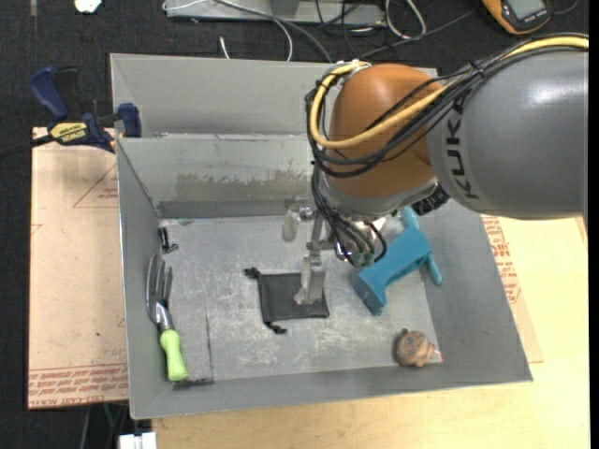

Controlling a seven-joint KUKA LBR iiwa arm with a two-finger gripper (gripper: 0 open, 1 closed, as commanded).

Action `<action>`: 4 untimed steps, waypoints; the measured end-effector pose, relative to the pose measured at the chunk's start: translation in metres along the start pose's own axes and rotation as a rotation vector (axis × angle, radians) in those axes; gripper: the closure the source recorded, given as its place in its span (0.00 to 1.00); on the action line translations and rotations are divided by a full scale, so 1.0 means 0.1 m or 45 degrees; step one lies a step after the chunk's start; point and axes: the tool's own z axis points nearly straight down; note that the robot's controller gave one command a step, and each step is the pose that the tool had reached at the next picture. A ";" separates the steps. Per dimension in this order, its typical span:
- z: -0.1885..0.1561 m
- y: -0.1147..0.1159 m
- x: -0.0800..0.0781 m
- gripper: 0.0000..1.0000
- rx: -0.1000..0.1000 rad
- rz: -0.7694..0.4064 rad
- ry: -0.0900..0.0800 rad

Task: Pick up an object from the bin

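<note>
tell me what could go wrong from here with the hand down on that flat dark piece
1. The hand is down on the flat dark sheet, which lies flush on the bin floor. It may slide or slip out rather than lift.
2. The blue plastic piece lies close beside the hand, partly under the wrist, and could get knocked or dragged as the arm moves.

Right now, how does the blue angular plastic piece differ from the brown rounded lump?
The blue angular plastic piece is larger and straight-edged; the brown rounded lump is smaller and knobbly. The blue piece lies beside the arm; the lump lies apart from it. Both lie loose.
</note>
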 end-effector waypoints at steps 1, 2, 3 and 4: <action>0.46 -0.14 -0.03 0.00 -0.002 -0.106 -0.014; 0.60 -0.15 0.05 0.00 -0.003 -0.017 -0.003; 0.96 -0.31 -0.07 0.00 -0.004 0.026 -0.014; 1.26 -0.36 -0.03 0.00 -0.008 0.236 -0.014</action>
